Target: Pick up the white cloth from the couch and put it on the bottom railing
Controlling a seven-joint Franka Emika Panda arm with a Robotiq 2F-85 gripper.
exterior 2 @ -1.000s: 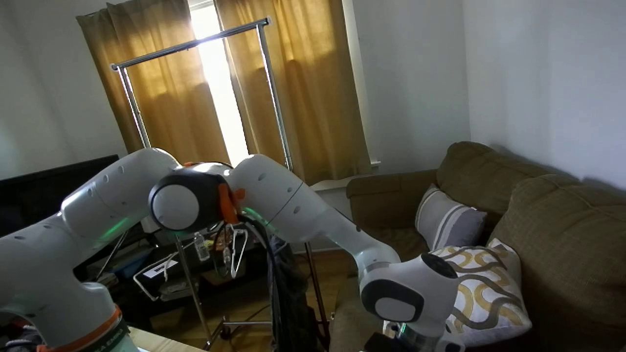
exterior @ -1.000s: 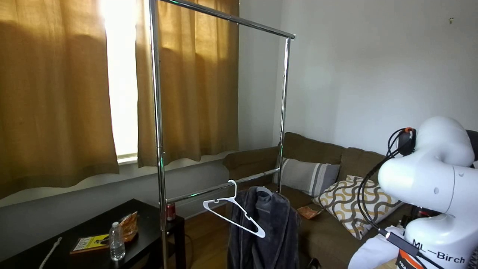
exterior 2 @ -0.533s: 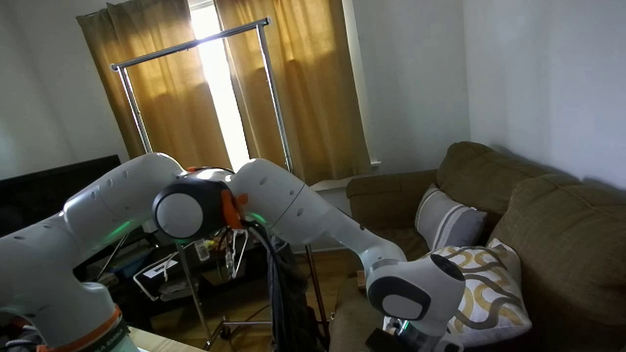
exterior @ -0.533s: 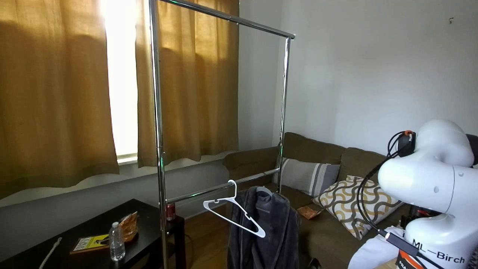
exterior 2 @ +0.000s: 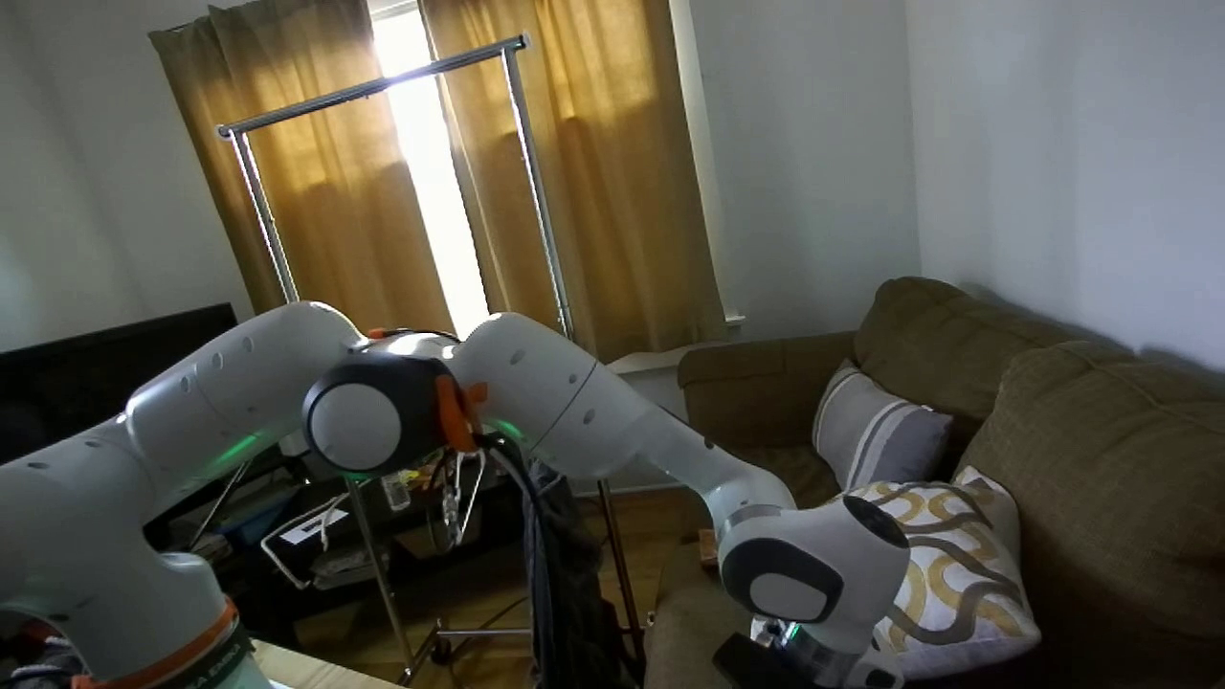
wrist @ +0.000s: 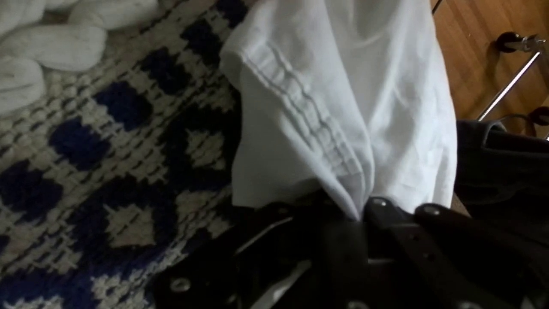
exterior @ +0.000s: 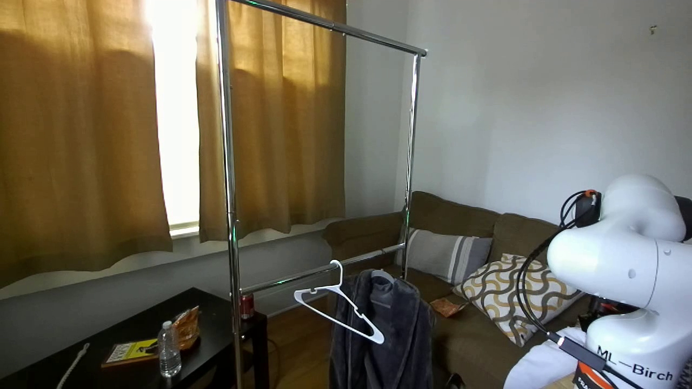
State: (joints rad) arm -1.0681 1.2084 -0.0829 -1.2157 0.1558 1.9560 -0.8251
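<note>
My gripper (wrist: 359, 216) pinches a fold of the white cloth (wrist: 343, 111), which spreads beside a blue-and-cream woven textile (wrist: 116, 171). In an exterior view, a white hanger (exterior: 335, 289) and dark garment (exterior: 403, 324) crowd the bottom railing (exterior: 292, 277), with an open stretch between hanger and nearer upright (exterior: 228, 178).

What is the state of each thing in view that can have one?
White cloth: creased, pinched at a fold
Jaws: shut on the cloth
White hanger: hooked on the bottom railing
Dark grey garment: hanging
Curtains: parted
Clear bottle: upright
Red can: upright
Patterned cushion: tilted
</note>
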